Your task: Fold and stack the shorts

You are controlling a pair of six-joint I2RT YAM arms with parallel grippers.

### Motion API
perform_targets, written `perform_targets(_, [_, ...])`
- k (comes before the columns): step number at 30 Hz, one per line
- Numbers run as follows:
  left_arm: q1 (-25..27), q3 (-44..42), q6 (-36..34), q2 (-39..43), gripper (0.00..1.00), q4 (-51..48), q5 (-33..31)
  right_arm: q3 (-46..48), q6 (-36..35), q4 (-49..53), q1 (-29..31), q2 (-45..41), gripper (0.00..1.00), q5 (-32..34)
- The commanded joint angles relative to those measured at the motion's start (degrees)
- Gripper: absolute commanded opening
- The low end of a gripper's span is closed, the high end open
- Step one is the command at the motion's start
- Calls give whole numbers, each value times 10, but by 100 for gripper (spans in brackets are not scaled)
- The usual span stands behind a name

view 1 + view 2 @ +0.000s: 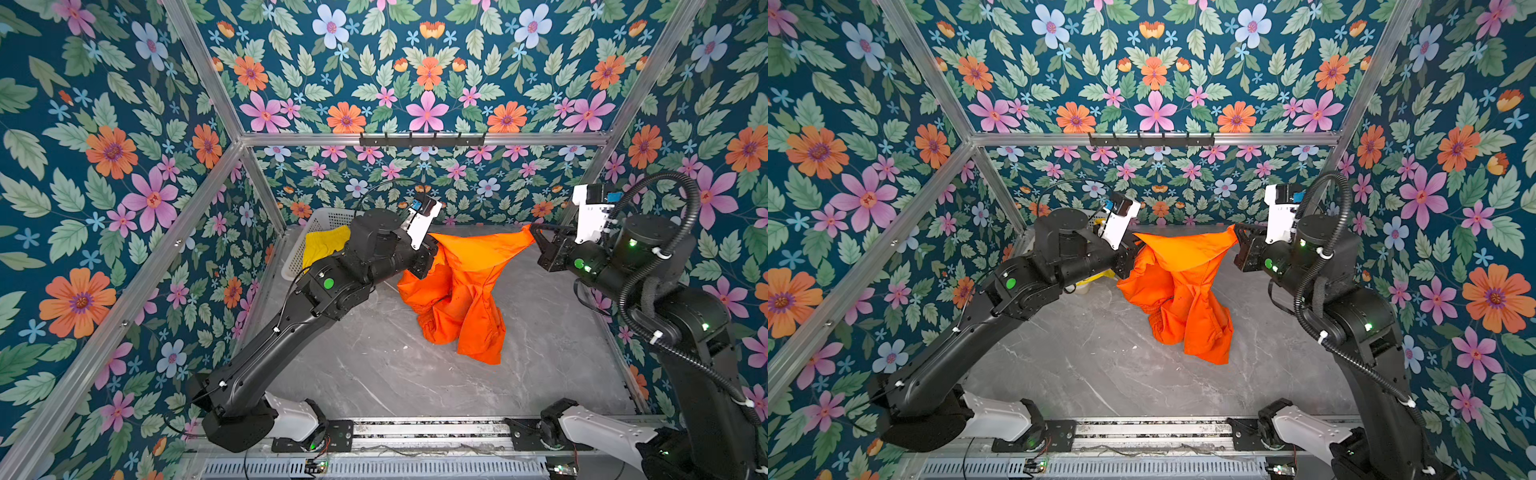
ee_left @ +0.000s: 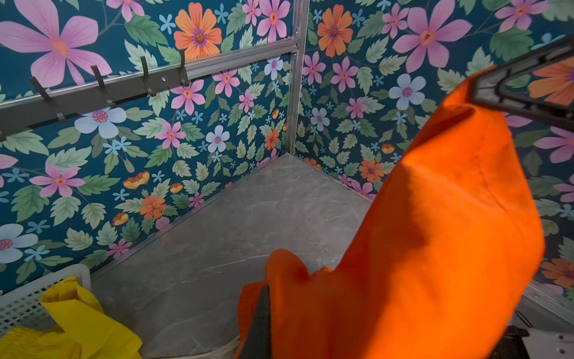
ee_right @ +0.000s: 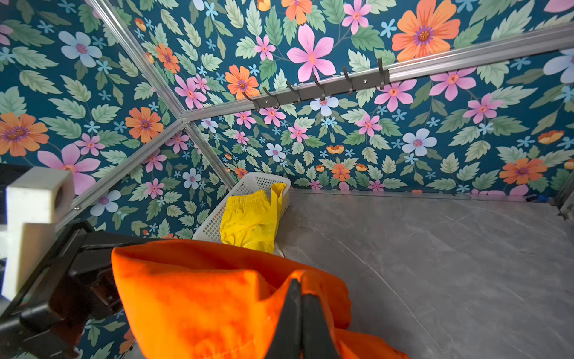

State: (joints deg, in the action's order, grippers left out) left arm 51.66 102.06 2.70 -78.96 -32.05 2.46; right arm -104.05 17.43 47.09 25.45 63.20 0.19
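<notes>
The left gripper (image 1: 429, 258) is hard to make out from above: its fingertips are buried in the orange shorts (image 1: 461, 291) and its white camera mount covers the rest, though in its own wrist view one dark finger (image 2: 261, 323) shows with orange cloth wrapped over it, so it is clenched on the fabric. The right gripper (image 1: 534, 231) is plainer to see, its two fingers (image 3: 298, 298) pressed tight together on a pinched point of the same cloth. The orange shorts hang in the air between the two, over the far middle of the grey table (image 1: 374, 374), with the top edge stretched from the left gripper across to the right one and the rest drooping in twisted folds toward the near side. Whether the lowest folds touch the table I cannot tell from above. Nor can I tell which part of the garment each gripper has hold of, as the bunching hides the waistband and any marking. The yellow shorts (image 1: 325, 245) lie crumpled in the white basket (image 1: 329, 216) at the far left corner, well apart from both grippers. The left arm cuts off much of both in a top view, leaving only a scrap of yellow (image 1: 1098, 275) showing under it.
</notes>
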Motion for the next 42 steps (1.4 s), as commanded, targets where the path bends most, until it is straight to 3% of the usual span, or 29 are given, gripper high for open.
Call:
perform_targets(1, [-17,23,12,-12,0,-1,-26,-14,-20,21,-2,26,0,15])
perform_targets(8, [-192,50,24,-149,0,21,92,44,25,-85,-102,142,0,-76])
perform_targets(13, [-248,119,19,-313,1,17,134,40,30,-133,-118,254,0,-96])
perform_targets(15, [-260,148,27,-377,11,19,144,30,34,-135,-118,291,4,-111])
perform_targets(17, [-272,184,42,-433,44,10,141,26,38,-128,-118,313,34,-120])
perform_targets(20, [-283,201,57,-459,74,-1,143,44,41,-124,-118,313,51,-114])
perform_targets(23, [-285,146,63,-410,80,12,142,76,40,-124,-118,291,62,-114])
perform_targets(27, [-285,10,76,-281,78,31,160,146,44,-117,-94,236,64,-143])
perform_targets(35, [-284,-401,165,-3,77,153,249,350,64,-99,94,140,71,-106])
perform_targets(38, [-281,-531,180,42,78,248,297,392,88,-106,139,148,72,-94])
perform_targets(42, [-282,-631,172,51,80,333,293,417,97,-124,167,195,73,-93])
